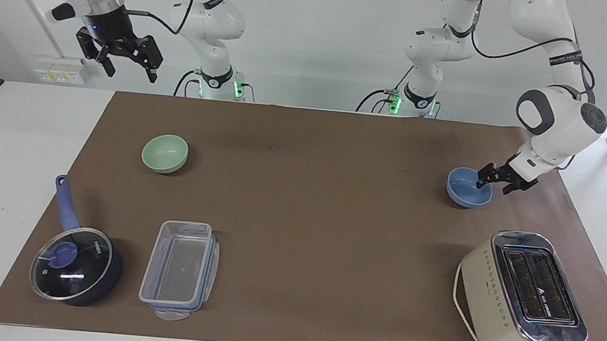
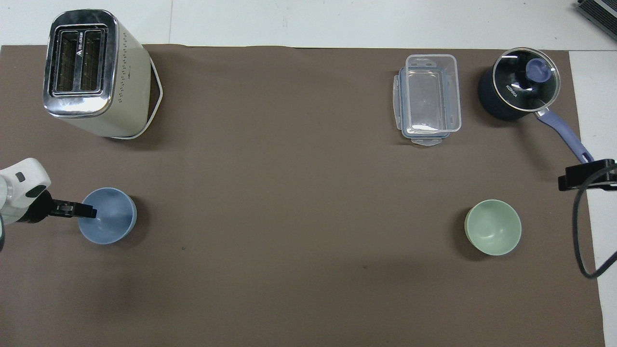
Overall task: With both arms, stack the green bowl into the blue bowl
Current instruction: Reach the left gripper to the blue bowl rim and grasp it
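White table [image 1: 18, 167] under a brown mat [image 1: 310, 220] holding green bowl [image 1: 165, 153], blue bowl [image 1: 466, 189], toaster [image 1: 523, 294], lidded saucepan [image 1: 75, 263], clear container [image 1: 179, 269].

Robotics lab: two white arms [image 1: 554, 126] bolted at brown-matted table [image 1: 299, 219], bare walls, cabling.

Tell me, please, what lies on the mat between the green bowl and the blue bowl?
Nothing: between the green bowl and the blue bowl only bare brown mat shows, plainest in the overhead view.

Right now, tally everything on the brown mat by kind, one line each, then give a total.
Bowls: 2, the green bowl and the blue bowl
Saucepans with lid: 1, the saucepan
Clear plastic containers: 1, the container
Toasters: 1, the toaster
Total: 5
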Motion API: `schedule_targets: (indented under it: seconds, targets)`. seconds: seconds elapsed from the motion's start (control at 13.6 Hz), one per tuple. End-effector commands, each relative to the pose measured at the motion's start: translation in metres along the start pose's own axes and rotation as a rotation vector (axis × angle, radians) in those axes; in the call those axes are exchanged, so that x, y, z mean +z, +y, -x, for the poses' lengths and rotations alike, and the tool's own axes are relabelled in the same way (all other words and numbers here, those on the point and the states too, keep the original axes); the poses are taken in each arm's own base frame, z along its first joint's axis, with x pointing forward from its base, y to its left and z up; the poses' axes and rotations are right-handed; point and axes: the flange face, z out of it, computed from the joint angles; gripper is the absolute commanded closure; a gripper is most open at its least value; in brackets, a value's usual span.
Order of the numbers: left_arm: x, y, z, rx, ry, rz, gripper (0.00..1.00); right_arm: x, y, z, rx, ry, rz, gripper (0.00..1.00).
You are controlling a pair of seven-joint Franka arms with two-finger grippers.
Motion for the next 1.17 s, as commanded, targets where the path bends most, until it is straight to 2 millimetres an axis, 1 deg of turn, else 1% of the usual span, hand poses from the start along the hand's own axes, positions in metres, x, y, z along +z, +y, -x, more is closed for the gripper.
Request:
schedule_targets:
  seconds: [0.0,0.07,0.15,0.22,0.44,0.51,0.81,0.88,1.03,1.1]
  targets:
    - [0.01,-0.004,0.009,-0.007,0.041,0.015,0.34,-0.002,0.0,0.003,0.009,-0.007,-0.013,0.0]
    - [0.009,-0.002,0.007,-0.005,0.045,0.014,0.46,-0.003,0.0,0.003,0.009,-0.006,-0.013,0.0]
    - [0.01,-0.001,0.007,-0.009,0.048,0.021,0.66,-0.002,0.001,0.003,0.011,-0.007,-0.013,0.0]
    - [0.01,-0.001,0.007,-0.011,0.048,0.023,0.82,-0.003,0.001,0.003,0.011,-0.007,-0.013,0.0]
    - [0.009,-0.003,0.008,-0.016,0.045,0.027,0.97,-0.002,0.001,0.003,0.011,-0.007,-0.013,0.0]
    - [0.007,-0.004,0.007,-0.017,0.047,0.027,1.0,-0.003,0.001,0.003,0.011,-0.006,-0.013,0.0]
    - [-0.002,0.0,0.005,-0.008,0.063,0.022,1.0,-0.003,0.0,0.003,0.009,-0.006,-0.013,0.0]
    - [-0.008,0.004,0.004,0.0,0.067,0.022,1.0,-0.003,0.001,0.003,0.011,-0.006,-0.013,0.0]
    - [-0.025,0.014,0.001,0.014,0.085,0.019,1.0,-0.003,0.001,0.003,0.011,-0.006,-0.013,0.0]
    - [-0.031,0.025,-0.002,0.034,0.079,0.023,1.0,-0.003,0.001,0.003,0.011,-0.006,-0.013,0.0]
